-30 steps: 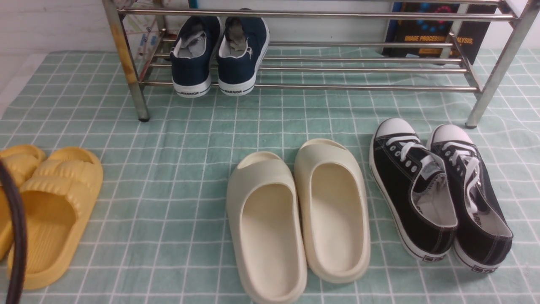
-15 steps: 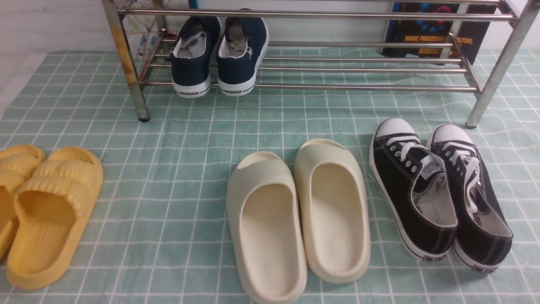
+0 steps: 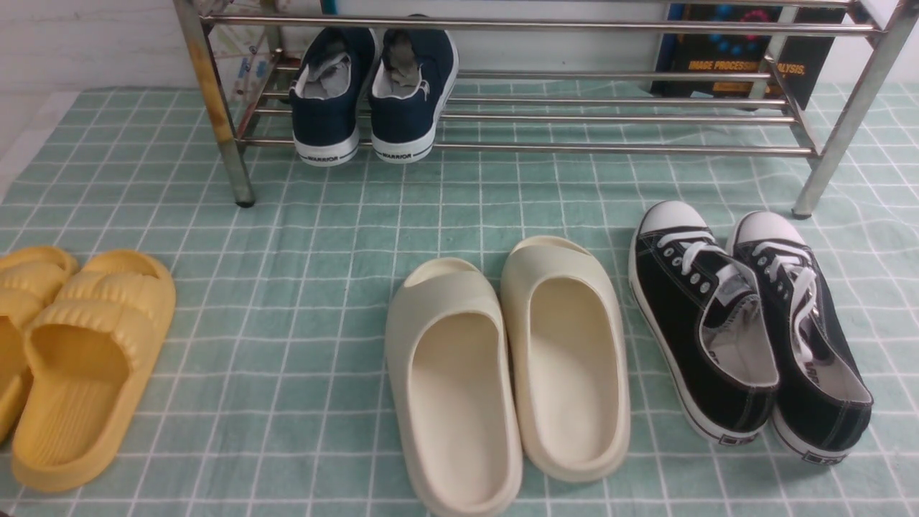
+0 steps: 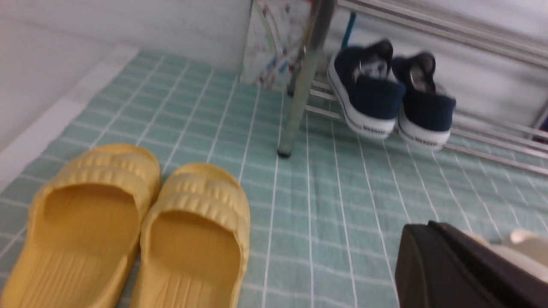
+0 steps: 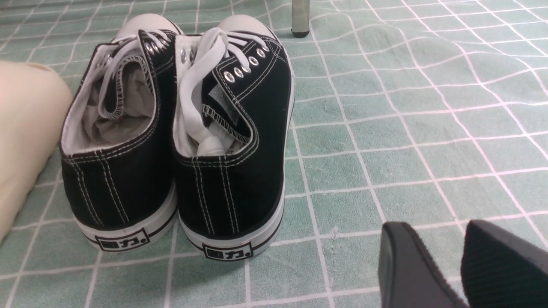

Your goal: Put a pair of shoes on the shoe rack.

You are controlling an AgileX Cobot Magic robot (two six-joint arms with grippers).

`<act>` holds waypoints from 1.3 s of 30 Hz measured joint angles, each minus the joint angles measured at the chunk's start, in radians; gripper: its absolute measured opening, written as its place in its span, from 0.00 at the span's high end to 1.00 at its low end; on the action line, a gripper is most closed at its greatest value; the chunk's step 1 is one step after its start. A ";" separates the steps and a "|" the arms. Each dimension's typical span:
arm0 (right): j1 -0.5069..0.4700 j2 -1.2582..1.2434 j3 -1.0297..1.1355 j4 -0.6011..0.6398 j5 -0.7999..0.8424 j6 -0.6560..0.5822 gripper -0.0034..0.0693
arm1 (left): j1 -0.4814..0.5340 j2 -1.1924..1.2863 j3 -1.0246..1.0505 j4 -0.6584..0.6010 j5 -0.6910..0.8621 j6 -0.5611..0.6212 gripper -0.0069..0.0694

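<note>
The left fingers (image 4: 466, 269) are pressed together, holding nothing, above the tabletop near the yellow slides (image 4: 128, 226). The right fingers (image 5: 462, 265) stand slightly apart over bare cloth, gripping nothing, to the right of the black lace-up sneakers (image 5: 180, 141). A mint-green checked cloth (image 3: 301, 287) covers the tabletop; a white wall stands behind. The navy shoes (image 3: 373, 93), soles marked "WARRIOR", sit side by side on the lower bars of the shoe rack (image 3: 574, 148), near its rust-stained leg. Cream slides (image 3: 502, 366) lie in the middle.
</note>
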 joint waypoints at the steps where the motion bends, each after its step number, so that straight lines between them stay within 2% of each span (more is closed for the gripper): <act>1: 0.000 0.000 0.000 0.000 0.000 0.000 0.62 | 0.000 -0.003 0.000 0.000 -0.013 0.000 0.93; 3: 0.000 0.000 0.000 0.000 0.000 0.000 0.62 | 0.015 -0.043 0.114 0.011 -0.135 0.000 0.93; 7: 0.000 0.000 0.000 0.000 0.000 0.000 0.62 | 0.018 -0.074 0.193 0.024 -0.164 0.000 0.93; 18: 0.000 0.000 0.000 0.000 0.000 0.000 0.62 | 0.018 -0.075 0.275 0.015 -0.102 0.000 0.93; 27: 0.000 0.000 0.000 0.000 0.000 0.000 0.62 | 0.018 -0.075 0.276 0.007 0.030 0.000 0.93; 39: 0.000 0.000 0.000 0.000 0.000 0.000 0.62 | 0.018 -0.075 0.276 0.004 0.036 0.001 0.93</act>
